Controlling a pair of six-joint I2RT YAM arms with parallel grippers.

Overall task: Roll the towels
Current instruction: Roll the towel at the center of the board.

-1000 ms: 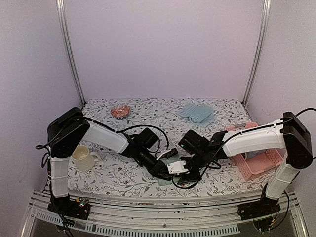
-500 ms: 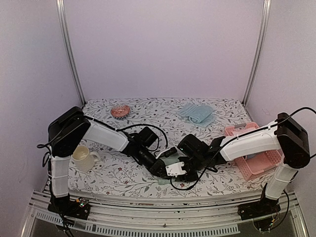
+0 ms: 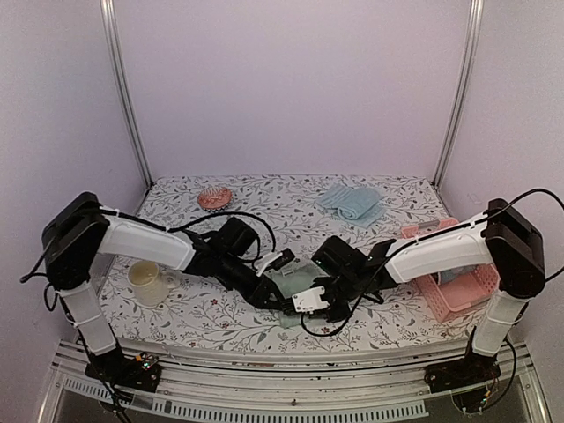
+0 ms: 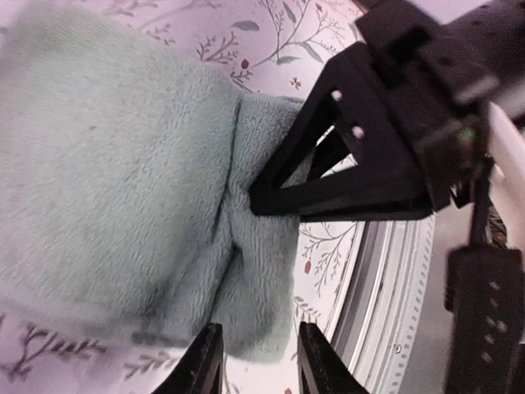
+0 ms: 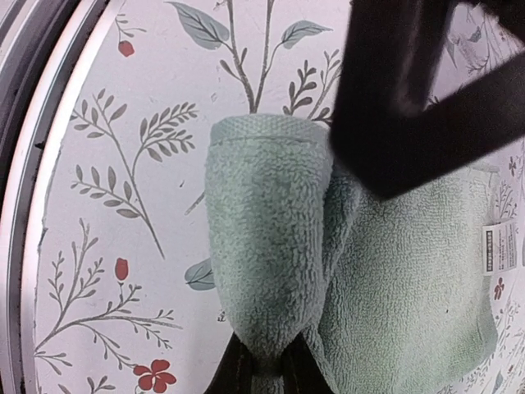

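Where the top view looks down, the green towel (image 3: 289, 284) lies just inside the table's near edge (image 3: 264, 351), between your left gripper (image 3: 273, 298) and right gripper (image 3: 310, 304). The blue towel (image 3: 352, 203) sits far back from that edge. In the left wrist view, your left fingers (image 4: 209, 361) stand apart with the towel's corner loose between them. In the right wrist view, your right fingers (image 5: 238, 373) pinch a rolled fold running along the edge, so that arm probably leads.
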